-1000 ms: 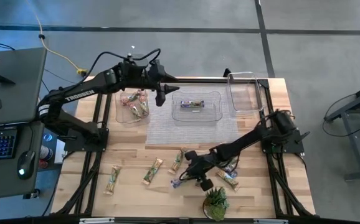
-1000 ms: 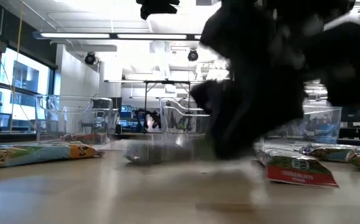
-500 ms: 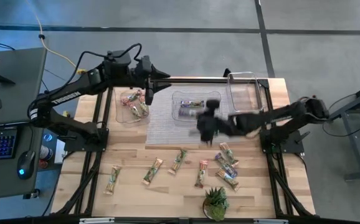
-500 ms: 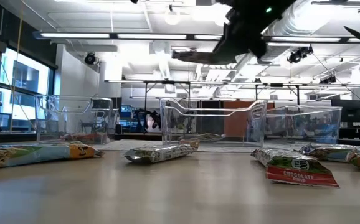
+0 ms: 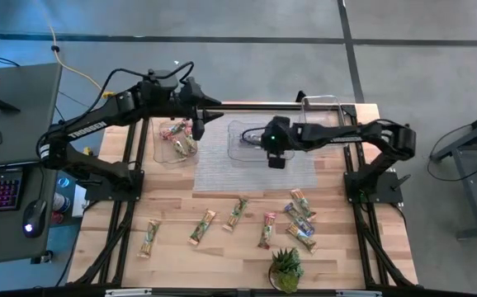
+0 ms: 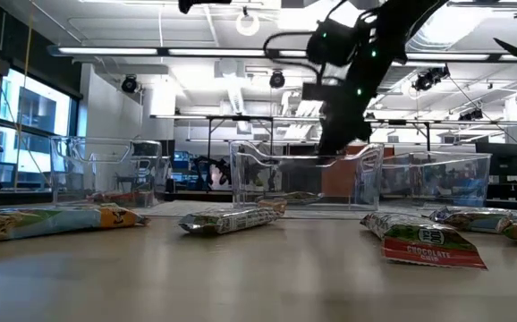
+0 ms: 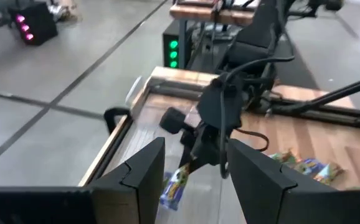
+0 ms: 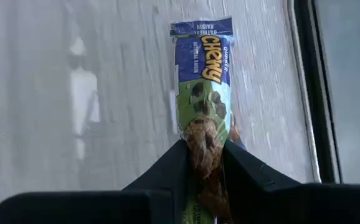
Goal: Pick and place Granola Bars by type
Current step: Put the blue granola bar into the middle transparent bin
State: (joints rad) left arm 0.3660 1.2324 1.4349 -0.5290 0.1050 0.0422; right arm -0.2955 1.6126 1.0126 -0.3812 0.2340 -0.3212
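Note:
My right gripper [image 5: 276,157] hovers over the middle clear bin [image 5: 240,153], shut on a purple-blue and green granola bar [image 8: 203,74]. The left wrist view shows that bar [image 7: 175,183] hanging under the right gripper [image 7: 195,158]. One bar [image 5: 255,138] lies inside the middle bin. My left gripper [image 7: 192,146] is open and holds nothing; it stands above the left bin [image 5: 162,153], which holds several bars [image 5: 179,140]. Several more bars lie flat on the wood near the table's near edge [image 5: 203,227] [image 5: 301,219]. My right gripper pinches the purple-blue and green bar between its two fingers [image 8: 167,165] at one end of the wrapper [image 8: 203,146]. The fingers point down, in line with the bar's length. The bar is lifted clear and hangs below them, slightly tilted.
A third clear bin [image 5: 337,132] sits at the far right corner. A grey mat [image 5: 222,177] lies under the middle bin. A small potted plant [image 5: 285,271] stands at the near edge, close to the right-hand bars. Black frame rails [image 5: 362,223] run along the table's sides.
My right gripper has risen from the bars beside the plant at the near edge with the purple-blue bar in its hold and has swung toward the far edge, arriving over the middle bin. My left arm has drawn back a little toward the left, over the left bin.

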